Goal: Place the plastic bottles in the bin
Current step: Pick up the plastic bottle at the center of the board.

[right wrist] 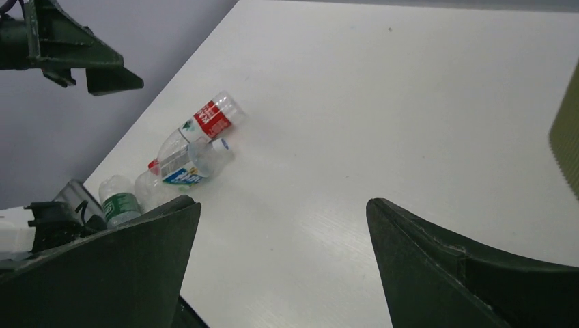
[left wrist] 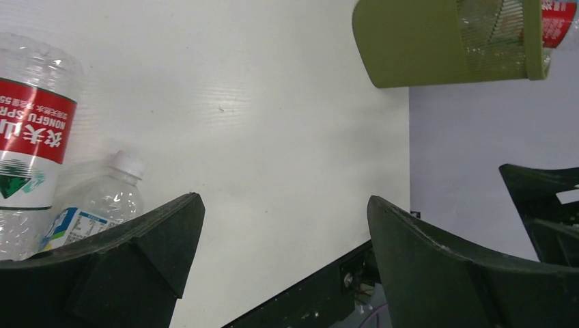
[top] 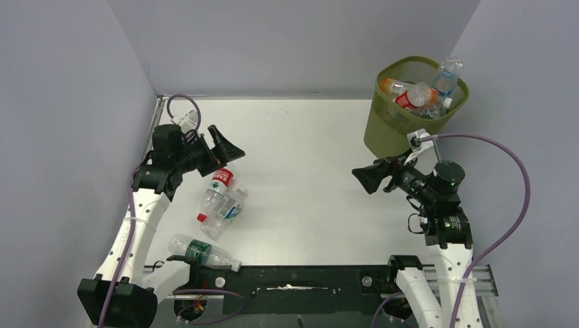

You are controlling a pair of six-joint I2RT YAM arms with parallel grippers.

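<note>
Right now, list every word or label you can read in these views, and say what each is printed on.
"NONGFU SPR" (cut off at the edge): red-label bottle.
"农夫山" (cut off): same red label.
Smaller print on that label: too blurred to read.
Blue-label bottle: too blurred to read.
Green-label bottle: too small to read.
Bottles in the bin: labels too small to read.
</note>
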